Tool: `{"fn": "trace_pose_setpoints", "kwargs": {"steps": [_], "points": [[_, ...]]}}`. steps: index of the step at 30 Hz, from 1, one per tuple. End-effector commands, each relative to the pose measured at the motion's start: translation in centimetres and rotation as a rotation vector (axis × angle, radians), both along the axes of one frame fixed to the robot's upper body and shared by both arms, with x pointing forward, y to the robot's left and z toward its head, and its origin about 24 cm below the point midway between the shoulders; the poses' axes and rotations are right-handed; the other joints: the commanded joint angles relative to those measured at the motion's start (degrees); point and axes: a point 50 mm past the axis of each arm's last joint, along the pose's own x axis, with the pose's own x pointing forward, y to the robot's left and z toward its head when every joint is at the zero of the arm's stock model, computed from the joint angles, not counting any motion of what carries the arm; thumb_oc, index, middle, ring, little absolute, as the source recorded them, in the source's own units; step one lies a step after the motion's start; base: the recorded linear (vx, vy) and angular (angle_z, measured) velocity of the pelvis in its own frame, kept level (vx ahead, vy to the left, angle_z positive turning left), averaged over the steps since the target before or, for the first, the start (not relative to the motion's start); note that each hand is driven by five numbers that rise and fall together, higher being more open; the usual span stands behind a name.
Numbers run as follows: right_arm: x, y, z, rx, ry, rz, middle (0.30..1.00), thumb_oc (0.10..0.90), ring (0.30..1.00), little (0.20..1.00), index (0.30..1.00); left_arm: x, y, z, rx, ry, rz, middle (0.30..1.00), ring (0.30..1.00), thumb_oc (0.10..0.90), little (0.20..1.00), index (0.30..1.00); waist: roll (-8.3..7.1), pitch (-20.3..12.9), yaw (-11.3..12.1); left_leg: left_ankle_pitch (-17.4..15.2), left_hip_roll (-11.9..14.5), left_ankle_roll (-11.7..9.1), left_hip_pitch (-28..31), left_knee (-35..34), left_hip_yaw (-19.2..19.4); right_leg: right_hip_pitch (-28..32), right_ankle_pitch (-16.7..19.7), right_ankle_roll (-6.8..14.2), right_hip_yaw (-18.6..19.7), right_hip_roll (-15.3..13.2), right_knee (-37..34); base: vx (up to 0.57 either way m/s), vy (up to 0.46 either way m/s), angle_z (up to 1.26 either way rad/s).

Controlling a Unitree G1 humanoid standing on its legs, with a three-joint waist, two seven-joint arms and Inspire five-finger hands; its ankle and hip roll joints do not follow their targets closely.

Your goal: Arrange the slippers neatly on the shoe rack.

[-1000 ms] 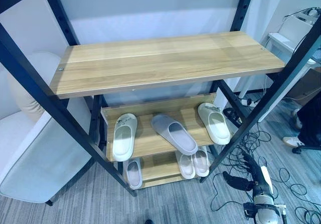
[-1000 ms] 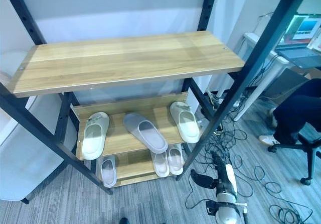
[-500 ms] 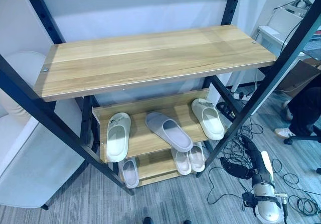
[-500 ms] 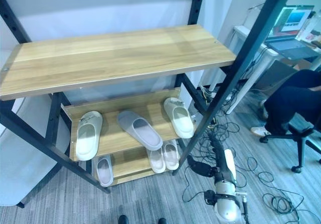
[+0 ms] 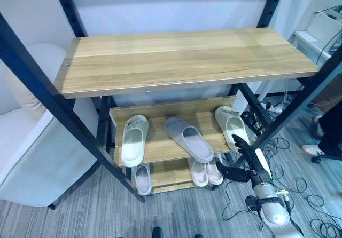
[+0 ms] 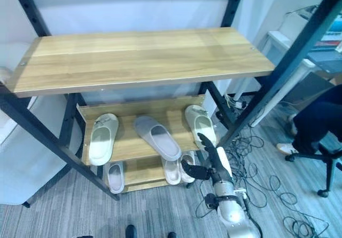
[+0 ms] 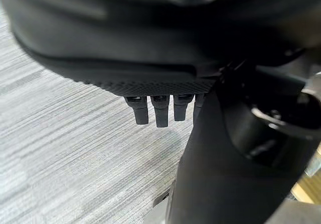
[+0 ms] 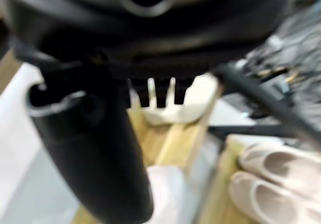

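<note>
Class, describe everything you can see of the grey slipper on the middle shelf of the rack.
The grey slipper is an open-backed slide of smooth, foam-like material with a closed rounded toe. It lies sole-down on the wooden middle shelf, turned at a diagonal, unlike the straighter cream slippers on either side. Its heel end reaches the shelf's front edge. Nothing touches it; the right robot hand is open, off to its right.

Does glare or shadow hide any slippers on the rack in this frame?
Left eye view: a pale sheen runs across the light wooden top shelf, which bears no slippers; the grey slipper and the right cream slipper on the middle shelf are shaded at the toes. Right eye view: the bottom shelf sits in shade, its pale slippers still legible.
</note>
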Motion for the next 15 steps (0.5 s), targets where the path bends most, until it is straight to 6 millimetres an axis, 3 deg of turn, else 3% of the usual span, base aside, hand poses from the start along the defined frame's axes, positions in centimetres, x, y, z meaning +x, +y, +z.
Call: {"fn": "trace_pose_setpoints", "kwargs": {"steps": [1, 8, 15], "points": [[1.8, 0.6, 6.7, -0.068, -0.342, 0.096, 0.9, 0.8, 0.9, 0.9, 0.9, 0.0, -1.0, -0.2, -0.026, -0.007, -0.02, 0.9, 0.9, 0.8, 0.9, 0.9, -0.63, -2.91, 1.37, -8.83, -0.54, -0.62, -2.86, 6.3, -5.89, -6.3, 1.32, 3.04, -0.29, -1.41, 3.19, 0.03, -0.017, 0.01], [3.9, 0.4, 9.2, -0.276, -0.433, 0.124, 0.9, 0.8, 0.9, 0.9, 0.9, -0.2, -0.8, -0.2, -0.028, -0.006, -0.024, 0.9, 0.9, 0.8, 0.9, 0.9, -0.57, -2.72, 2.95, -8.71, -0.14, -1.18, -2.63, 6.04, -7.07, -5.43, 0.66, 2.58, -1.66, -1.47, 2.76, 0.04, -0.033, 0.12], [5.7, 0.3, 8.8, -0.275, -0.377, 0.155, 0.9, 0.8, 0.9, 0.9, 0.9, -0.5, -0.7, -0.2, -0.034, 0.01, -0.043, 0.9, 0.9, 0.8, 0.9, 0.9, -0.36, -2.37, 4.43, -8.15, 0.1, -1.76, -2.48, 5.28, -8.19, -4.7, 0.18, 2.19, -3.11, -1.41, 2.4, 0.02, -0.024, 0.11]]}}
